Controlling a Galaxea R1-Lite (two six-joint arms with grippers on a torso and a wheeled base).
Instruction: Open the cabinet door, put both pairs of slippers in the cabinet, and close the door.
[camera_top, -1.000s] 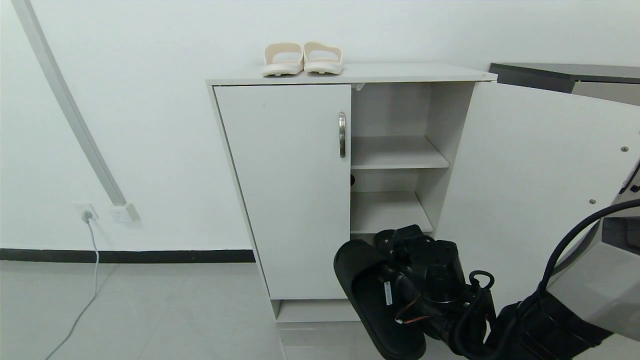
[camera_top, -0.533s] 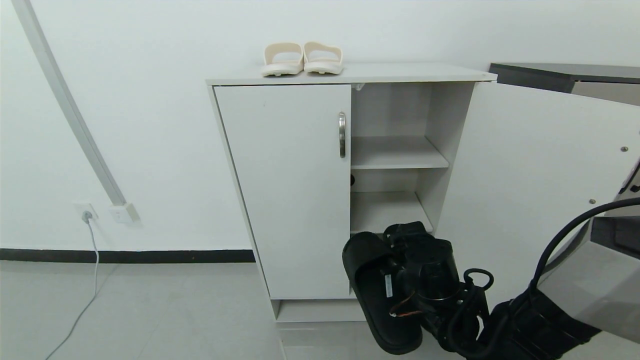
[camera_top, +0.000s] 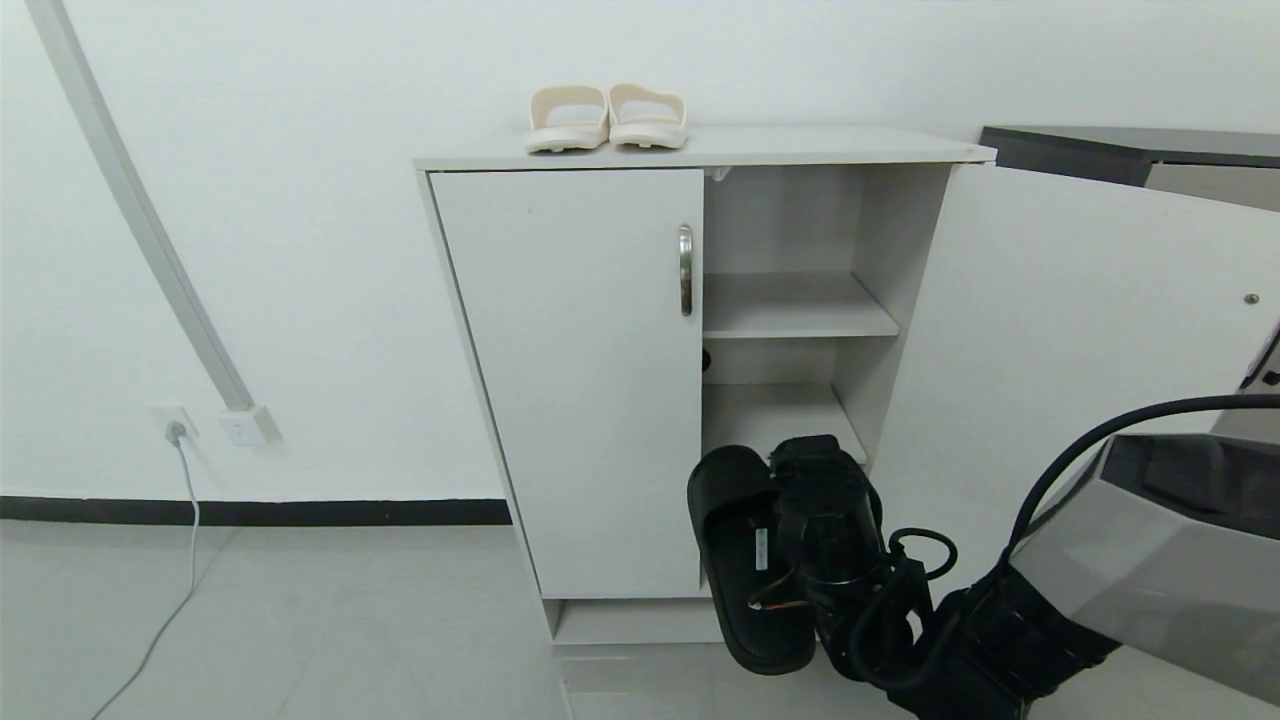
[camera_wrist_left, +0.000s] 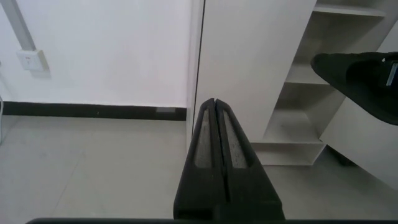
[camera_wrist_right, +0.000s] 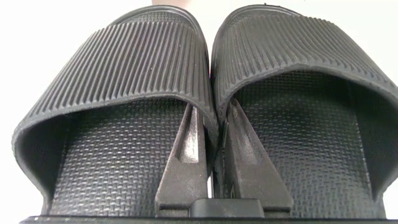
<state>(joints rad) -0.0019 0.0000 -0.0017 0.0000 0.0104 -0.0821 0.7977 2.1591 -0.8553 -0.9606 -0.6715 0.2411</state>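
right fingers clamped on black slippers' inner edges. from the head: before open cabinet, cream slippers atop. left fingers closed, empty.

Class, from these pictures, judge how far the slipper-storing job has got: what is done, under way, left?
Done: the right door of the cabinet stands open. In hand: the right gripper has its fingers shut on the black slippers, held before the lower shelves, not yet inside. Left: shelve them, then the beige slippers lying on the cabinet top, then close the door.
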